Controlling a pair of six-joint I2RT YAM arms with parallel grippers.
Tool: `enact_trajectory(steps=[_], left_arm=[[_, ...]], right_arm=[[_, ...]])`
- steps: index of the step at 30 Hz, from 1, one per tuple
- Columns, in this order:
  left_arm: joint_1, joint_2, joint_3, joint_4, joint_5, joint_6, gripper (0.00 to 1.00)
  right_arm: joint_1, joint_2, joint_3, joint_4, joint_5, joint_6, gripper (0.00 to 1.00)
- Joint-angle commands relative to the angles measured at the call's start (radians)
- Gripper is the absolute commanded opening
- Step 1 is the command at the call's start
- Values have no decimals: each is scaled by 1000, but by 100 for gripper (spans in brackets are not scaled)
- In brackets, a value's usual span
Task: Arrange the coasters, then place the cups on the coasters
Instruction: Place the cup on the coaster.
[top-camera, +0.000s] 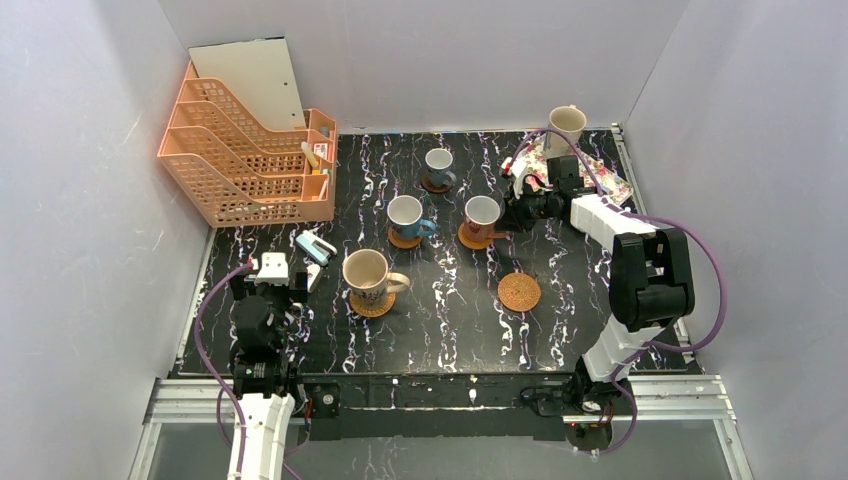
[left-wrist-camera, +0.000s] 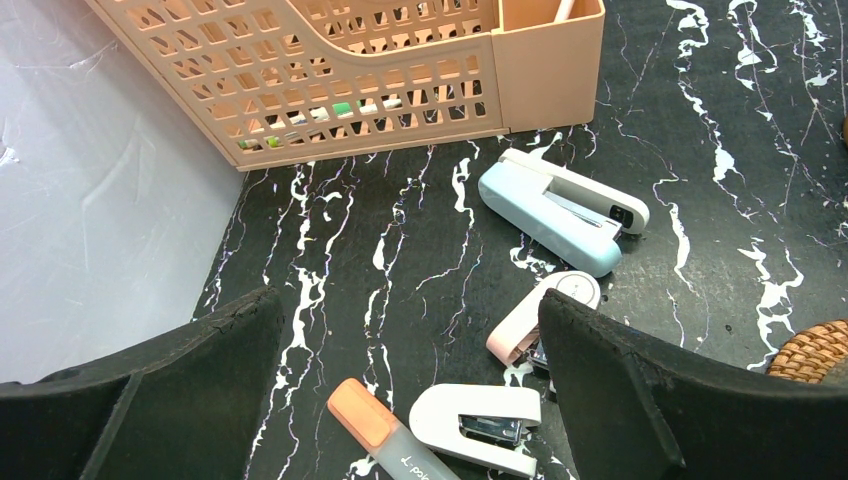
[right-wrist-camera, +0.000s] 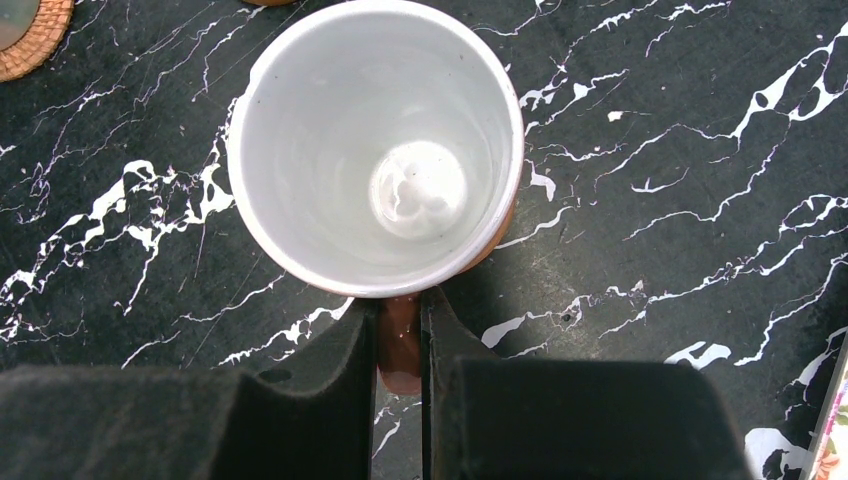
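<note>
**Right gripper**: the jaws are closed tight on the handle of the orange mug and hold nothing else. The mug is upright over a wood coaster mid-table. Neither view shows whether its base is seated or just above the disc.

**Hazards, in my judgement**
- The hold is on the thin handle alone, so the body could swing or twist between the pads if the arm moves briskly.
- The coaster shows more on the mug's near-left side, which suggests the mug is off-centre. Released like that, it may rock on the disc's edge.
- Drawing the jaws back before they are fully apart could hook the handle and drag mug and coaster together.

**Surroundings**
- A blue mug on its own coaster stands near on the left. A sideways slip would strike it.
- One wicker coaster lies bare toward the front.
- One beige mug waits at the back edge, on the tray, which lies in the approach path.

**Left gripper**: the jaws are wide apart and hold nothing. It hangs over staplers beside the organiser, well apart from the mugs.
</note>
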Motion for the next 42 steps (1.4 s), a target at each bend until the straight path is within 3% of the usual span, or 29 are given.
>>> enact_trajectory(steps=[1,18,42], left_arm=[[3,-10,-16,16,-13,3,97],[3,-12,-17,15,-15,2,97],[4,-13,-17,16,-17,2,97]], right_arm=[[3,9,36,32,-27,8,2],[3,8,38,30,-27,8,22],[3,6,36,30,-41,8,38]])
